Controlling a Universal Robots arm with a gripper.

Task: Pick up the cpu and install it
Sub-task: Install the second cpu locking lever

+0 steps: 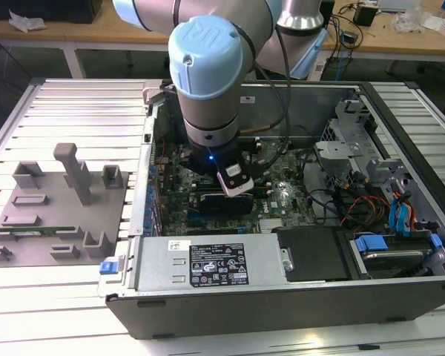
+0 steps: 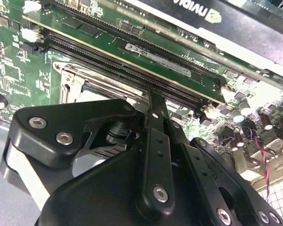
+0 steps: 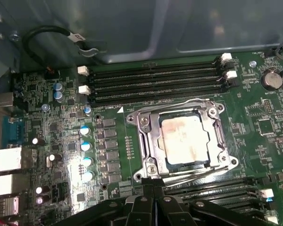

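- First wrist view, closest in: the gripper (image 3: 147, 188) has its black fingers (image 3: 142, 195) pressed together with nothing pinched between them. The tips are just beside the near edge of the socket (image 3: 144, 123).
- Just beyond the tips, the cpu (image 3: 185, 140) lies flat inside that metal-framed socket, pale silver top up. The gripper is not touching it.
- Beside the socket, a row of blue-topped capacitors (image 3: 86, 146) stands on the green motherboard (image 3: 254, 141).
- Beyond the socket run black memory slots (image 3: 155, 80) with white clips. A coin cell (image 3: 271, 80) sits past one end of them.
- Farthest off, a looped black cable (image 3: 37, 33) hangs against the case's grey wall.
- In the second wrist view, the closed fingers (image 2: 155, 141) point down over a corner of the socket frame (image 2: 68, 77). Past them, a green memory module (image 2: 155, 56) stands in its slot, and a black graphics card (image 2: 236, 28) lies beyond that.
- In the exterior view, the open computer case (image 1: 282, 311) rests near the front edge of the ribbed counter (image 1: 59, 297). Its power supply (image 1: 208, 263) lies along the case's near wall.
- Behind the power supply, the arm (image 1: 208, 74) reaches straight down onto the motherboard.
- Toward the counter's edge at the exterior view's left, close beside the case, sits a grey tray (image 1: 59, 215). A thin green memory stick (image 1: 37, 231) lies in it.
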